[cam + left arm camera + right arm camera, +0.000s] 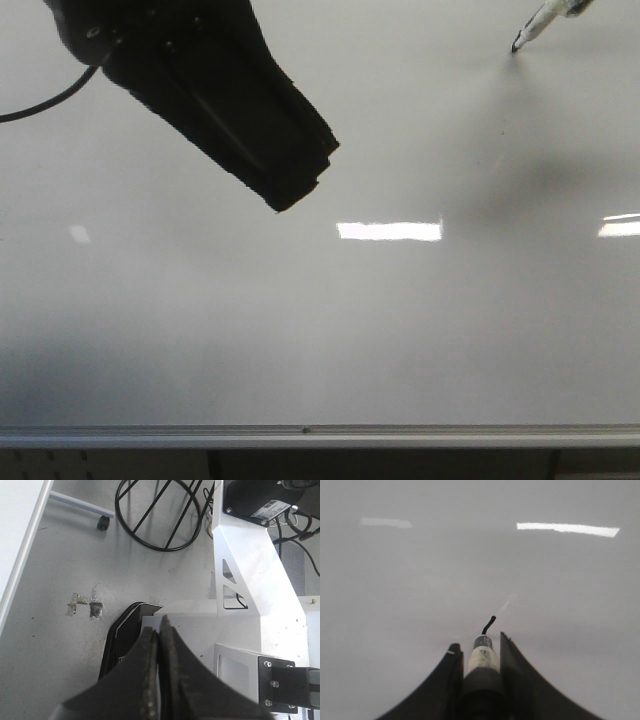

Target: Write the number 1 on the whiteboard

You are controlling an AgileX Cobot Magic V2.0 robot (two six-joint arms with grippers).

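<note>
My right claw (481, 655) pinches a marker (482, 662), its black tip touching the whiteboard (400, 330) at far right, where a short dark hooked stroke (489, 624) of the number 1 shows just beyond the tip. My left claw (160, 630), fingers pressed together on nothing, hangs over the board just left of centre. A silver rail (320, 436) edges the near side.

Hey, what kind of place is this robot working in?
Probably a lab or workshop. A big glossy whiteboard fills the front view, ceiling lights reflect in it, and the left wrist view shows a bare grey floor with cables and a black wire stand.
</note>
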